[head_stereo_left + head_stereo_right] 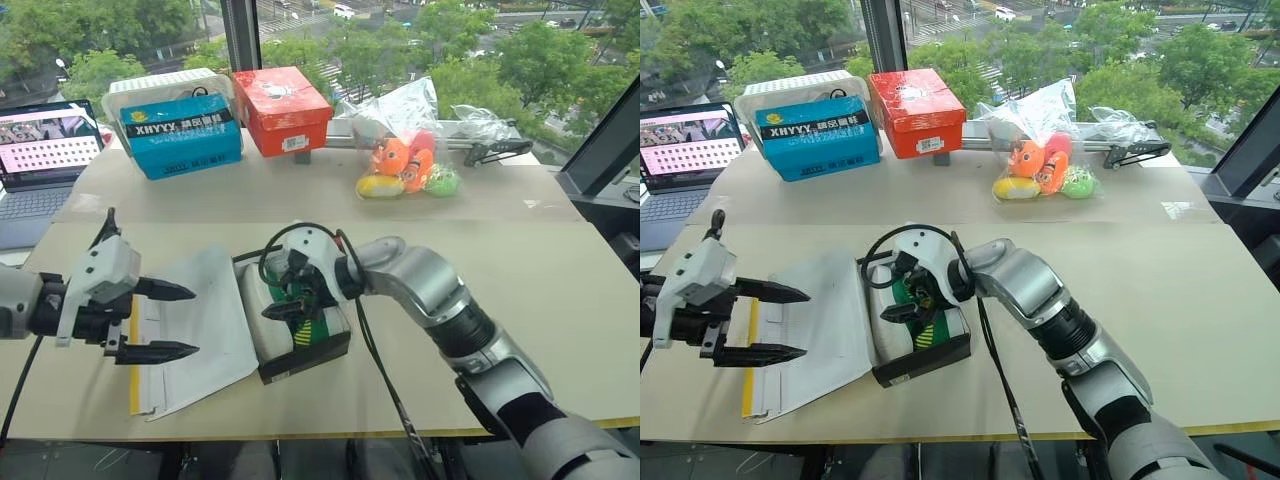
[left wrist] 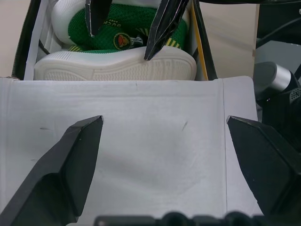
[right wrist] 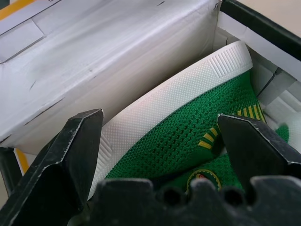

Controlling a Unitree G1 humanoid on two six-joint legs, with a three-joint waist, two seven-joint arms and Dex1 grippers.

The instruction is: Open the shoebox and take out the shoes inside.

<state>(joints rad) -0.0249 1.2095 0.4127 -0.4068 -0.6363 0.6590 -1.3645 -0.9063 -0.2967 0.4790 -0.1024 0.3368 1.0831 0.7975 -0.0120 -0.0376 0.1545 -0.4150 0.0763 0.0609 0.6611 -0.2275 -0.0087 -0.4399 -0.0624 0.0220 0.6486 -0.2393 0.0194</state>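
Right wrist view, shoes [image 3: 188, 136] between spread jaws

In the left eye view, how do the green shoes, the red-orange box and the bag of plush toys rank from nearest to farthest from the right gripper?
1. Green shoes: in the open shoebox, right under the right gripper.
2. Red-orange box and bag of plush toys: both at the table's far side, box left, bag right; too close to call.

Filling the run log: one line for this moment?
shoebox: lid open | shoes: inside | right gripper: open, over shoes | left gripper: open, over lid
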